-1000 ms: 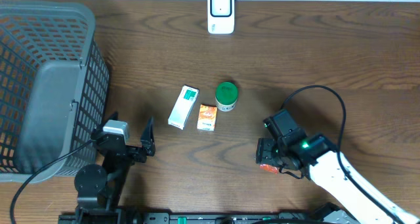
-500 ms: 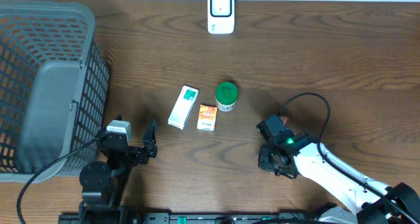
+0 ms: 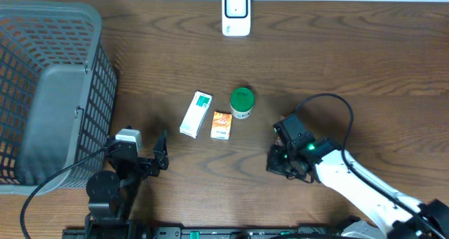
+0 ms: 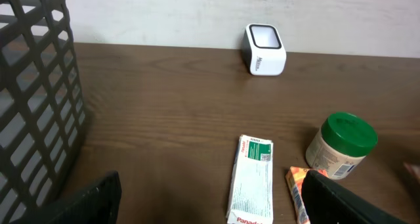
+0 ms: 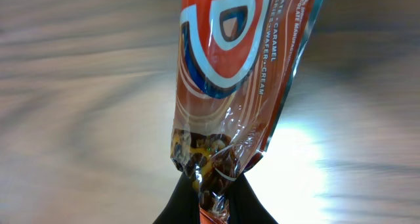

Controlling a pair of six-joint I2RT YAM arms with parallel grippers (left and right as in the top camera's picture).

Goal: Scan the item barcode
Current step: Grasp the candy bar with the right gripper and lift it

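Here, the glossy orange-and-blue foil wafer packet [image 5: 236, 66] is pinched at its crimped end by the right gripper [image 5: 213, 194], whose fingers are clamped tight. Overhead, that gripper hides it. The left gripper [image 3: 161, 153] gapes wide and empty, with a white-and-green carton [image 4: 251, 184] ahead between its 2 fingers.

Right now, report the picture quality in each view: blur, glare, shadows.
Overhead: sharp, evenly lit, soft shadows only. Left wrist: scanner crisp; its own fingers dark, out of focus. Right wrist: table smeared, with a white glare patch; snack wrapper glossy yet readable.
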